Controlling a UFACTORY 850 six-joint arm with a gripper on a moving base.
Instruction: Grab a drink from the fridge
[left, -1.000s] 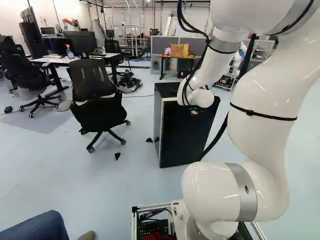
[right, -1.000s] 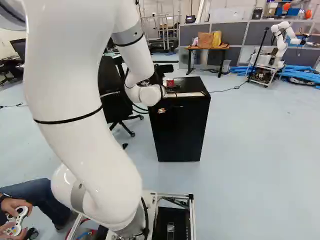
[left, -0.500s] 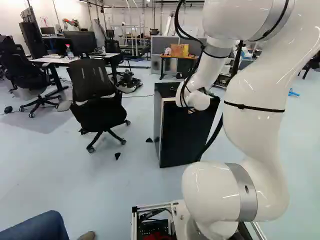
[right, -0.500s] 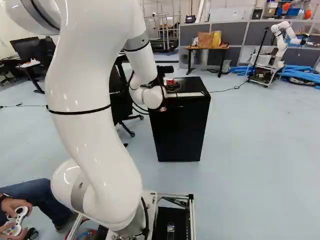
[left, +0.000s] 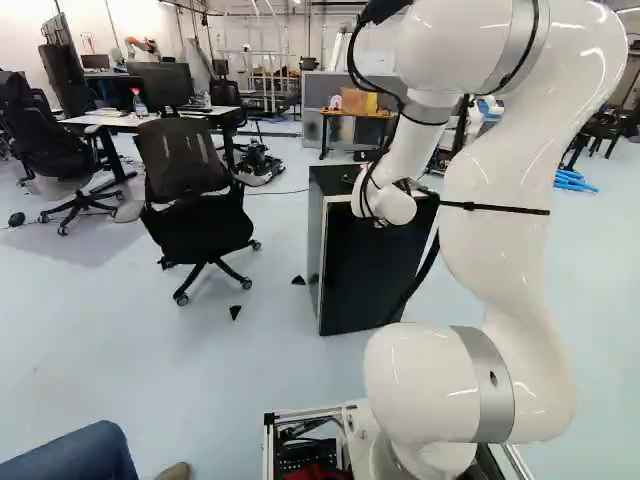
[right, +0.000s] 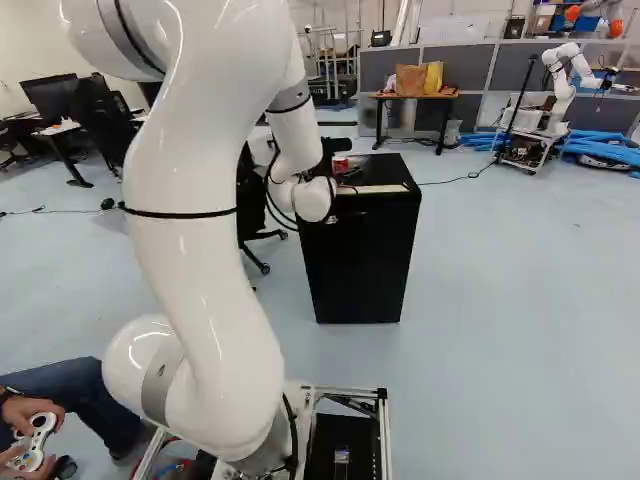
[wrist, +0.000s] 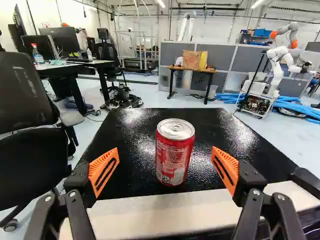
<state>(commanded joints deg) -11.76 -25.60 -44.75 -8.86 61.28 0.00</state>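
In the right base view my gripper (right: 345, 181) is mostly hidden behind the white wrist, at the near edge of the black fridge (right: 362, 262). In the wrist view the gripper (wrist: 165, 156) is open, its orange pads wide apart. A red drink can (wrist: 174, 154) with a silver lid stands upright on the fridge's glossy black top (wrist: 131, 150), in line with the gap between the fingers and touching neither. The same can (right: 341, 164) shows beside the wrist. The fridge (left: 372, 268) has its front closed, so its inside is hidden.
A black office chair (left: 190, 215) stands left of the fridge in the left base view. Beyond it are desks (left: 150, 121). A small table with bags (right: 414, 96) and another robot (right: 562, 85) stand farther back. A pale strip (wrist: 165, 212) edges the fridge top.
My arm's upper links have swung left in the left base view and right in the right one. The wrist has shifted slightly and sits a little lower. Base, can and fridge have stayed put.
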